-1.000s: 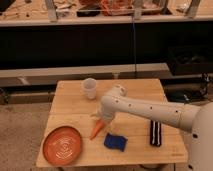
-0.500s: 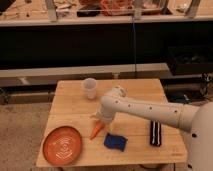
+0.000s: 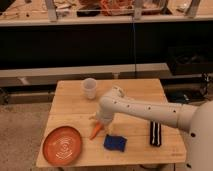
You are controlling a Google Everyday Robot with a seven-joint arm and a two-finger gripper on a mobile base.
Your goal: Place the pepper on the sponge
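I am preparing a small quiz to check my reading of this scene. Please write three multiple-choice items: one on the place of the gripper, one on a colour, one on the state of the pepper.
1. Where is the gripper?
A) above the plate
B) low over the pepper, left of the sponge
C) at the cup

2. What colour is the sponge?
A) blue
B) green
C) white

3. Where does the pepper lie?
A) on the sponge
B) inside the cup
C) on the table, beside the sponge

Answers: 1 B, the arm ends at the pepper's upper end; 2 A, the pad is bright blue; 3 C, the pepper lies left of the sponge, not on it.
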